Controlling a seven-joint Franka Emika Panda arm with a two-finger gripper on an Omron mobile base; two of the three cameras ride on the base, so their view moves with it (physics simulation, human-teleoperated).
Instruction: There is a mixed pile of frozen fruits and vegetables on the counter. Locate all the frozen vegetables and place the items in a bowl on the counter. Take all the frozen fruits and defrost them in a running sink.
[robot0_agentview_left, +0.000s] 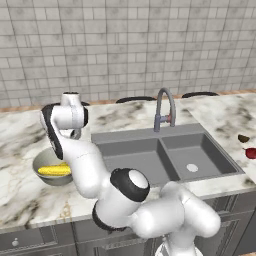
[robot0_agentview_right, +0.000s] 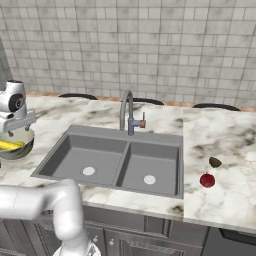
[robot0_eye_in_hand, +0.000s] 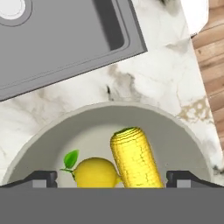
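Note:
My gripper (robot0_eye_in_hand: 113, 179) hangs open just above the grey bowl (robot0_eye_in_hand: 87, 131), with its two dark fingertips (robot0_eye_in_hand: 43, 178) spread to either side and nothing between them. Inside the bowl lie a yellow corn cob (robot0_eye_in_hand: 133, 157) and a round yellow piece with a green leaf (robot0_eye_in_hand: 96, 173). In the left base view the bowl (robot0_agentview_left: 45, 180) with the corn (robot0_agentview_left: 55, 171) sits on the counter (robot0_agentview_left: 20, 135) left of the sink (robot0_agentview_left: 165, 155), under the gripper (robot0_agentview_left: 74, 135). Right of the sink lie the dark olive-brown lump (robot0_agentview_right: 215, 162) and the dark red fruit (robot0_agentview_right: 207, 180).
The curved grey faucet (robot0_agentview_right: 127, 112) stands behind the double sink (robot0_agentview_right: 115, 160). A tiled wall closes the back of the counter (robot0_agentview_right: 225, 135). My own arm reaches across the front left of the sink in the left base view.

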